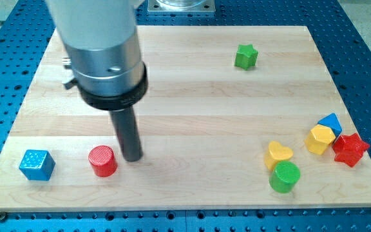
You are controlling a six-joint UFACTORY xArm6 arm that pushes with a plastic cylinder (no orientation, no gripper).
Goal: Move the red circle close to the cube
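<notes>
Camera view: my tip (132, 158) rests on the board (192, 77) at the view's lower left, just beside the red circle (102, 161), on that block's right side. It does not touch the circle; the gap is small but visible. There are no fingers here, only the bare rod, so nothing opens, closes or holds. The cube (37, 165), blue, sits further toward the view's left, near the board's left edge, with the circle between it and my tip.

That line-up suits the step. A push toward the view's left should carry the circle straight at the cube. To do it well, I judge the tip should meet the circle at its middle height in the view, because an off-centre contact would likely let the round block roll off to one side. A slow push, stopped short of the cube, would avoid knocking the cube off the board's edge.

Well apart at the view's right lie a yellow heart (278, 154), a green circle (284, 176), a yellow block (319, 139), a blue block (331, 122) and a red star (350, 149); a green star (245, 57) sits near the top.
</notes>
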